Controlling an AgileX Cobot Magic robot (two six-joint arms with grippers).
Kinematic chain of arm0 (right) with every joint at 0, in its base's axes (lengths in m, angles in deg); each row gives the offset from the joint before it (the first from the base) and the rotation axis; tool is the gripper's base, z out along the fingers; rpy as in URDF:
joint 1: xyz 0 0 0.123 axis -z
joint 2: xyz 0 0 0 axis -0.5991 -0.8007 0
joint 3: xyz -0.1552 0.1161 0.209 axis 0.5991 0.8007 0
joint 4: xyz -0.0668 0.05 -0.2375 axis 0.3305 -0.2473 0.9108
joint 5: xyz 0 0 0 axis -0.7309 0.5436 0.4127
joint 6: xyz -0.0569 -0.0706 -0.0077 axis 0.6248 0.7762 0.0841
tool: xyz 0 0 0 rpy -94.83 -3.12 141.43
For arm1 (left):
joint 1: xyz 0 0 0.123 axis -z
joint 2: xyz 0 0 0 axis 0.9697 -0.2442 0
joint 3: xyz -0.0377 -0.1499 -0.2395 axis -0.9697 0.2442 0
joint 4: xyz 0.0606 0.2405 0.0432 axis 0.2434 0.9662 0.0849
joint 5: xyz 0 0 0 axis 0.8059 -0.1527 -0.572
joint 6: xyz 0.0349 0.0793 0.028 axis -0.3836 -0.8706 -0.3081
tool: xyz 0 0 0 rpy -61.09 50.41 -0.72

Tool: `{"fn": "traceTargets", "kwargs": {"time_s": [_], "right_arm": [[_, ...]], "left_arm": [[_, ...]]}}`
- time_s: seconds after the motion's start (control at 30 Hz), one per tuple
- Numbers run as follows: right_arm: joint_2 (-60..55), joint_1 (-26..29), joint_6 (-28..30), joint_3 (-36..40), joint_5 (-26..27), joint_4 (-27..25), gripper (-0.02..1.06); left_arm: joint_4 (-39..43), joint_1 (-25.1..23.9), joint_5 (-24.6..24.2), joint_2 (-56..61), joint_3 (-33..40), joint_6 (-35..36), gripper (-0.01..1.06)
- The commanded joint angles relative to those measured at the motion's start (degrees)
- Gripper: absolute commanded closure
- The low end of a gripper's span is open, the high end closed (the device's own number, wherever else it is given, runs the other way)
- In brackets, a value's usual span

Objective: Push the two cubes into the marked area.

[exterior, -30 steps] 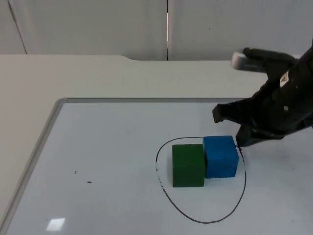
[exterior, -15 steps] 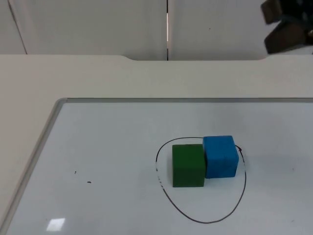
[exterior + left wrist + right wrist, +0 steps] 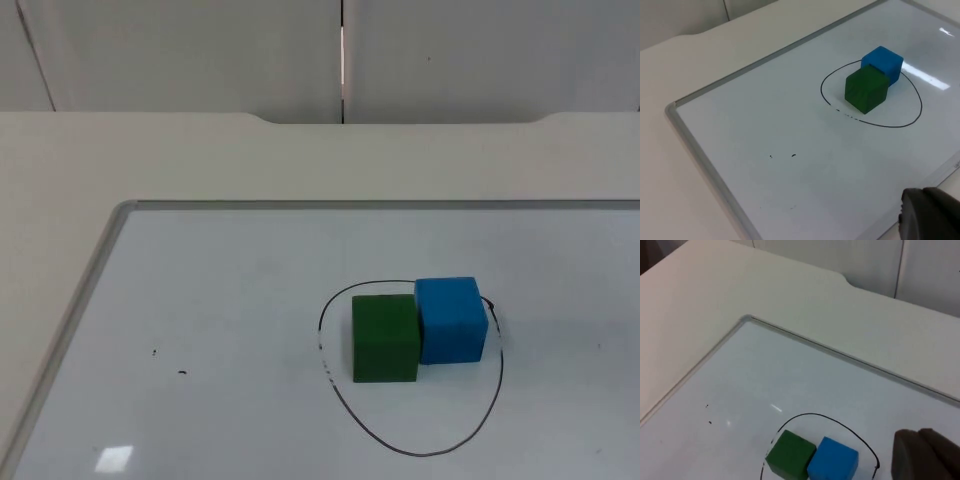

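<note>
A green cube [image 3: 385,338] and a blue cube [image 3: 451,319] stand side by side and touching on the whiteboard [image 3: 220,300]. Both sit inside the black hand-drawn ring [image 3: 420,452], in its far part. The blue cube's right side is close to the line. From the left wrist view, the green cube [image 3: 866,89] is nearer than the blue cube [image 3: 883,61], and my left gripper [image 3: 930,216] hangs well back over the board's near edge. My right gripper [image 3: 925,456] is raised high above the table, beside and above the blue cube [image 3: 834,460] and the green cube [image 3: 790,454].
The whiteboard's grey frame [image 3: 75,310] runs along its left and far sides, and the white table [image 3: 200,155] lies beyond it. Two small black specks [image 3: 182,373] mark the board left of the ring. The grey partition wall [image 3: 200,50] stands behind.
The right arm has pulled away from beside the blue cube, rising up and right out of the top view. Neither cube has moved.
</note>
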Motion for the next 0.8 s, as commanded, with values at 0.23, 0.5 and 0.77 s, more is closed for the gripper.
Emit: {"fn": "traceTargets", "kwargs": {"time_s": [0.23, 0.5, 0.77], "right_arm": [[9.6, 0.0, 1.2, 5.7, -3.5, 0.4, 1.05], [22.0, 0.0, 1.7, 10.2, -9.9, 0.2, 1.05], [31.4, 0.0, 3.5, 14.4, -14.3, 0.2, 1.05]], "left_arm": [[-0.2, 0.3, 1.0, 0.2, 0.6, 0.0, 1.05], [-0.2, 0.3, 1.0, 0.2, 0.6, 0.0, 1.05], [0.0, 0.3, 1.0, 0.2, 0.6, 0.0, 1.05]]}}
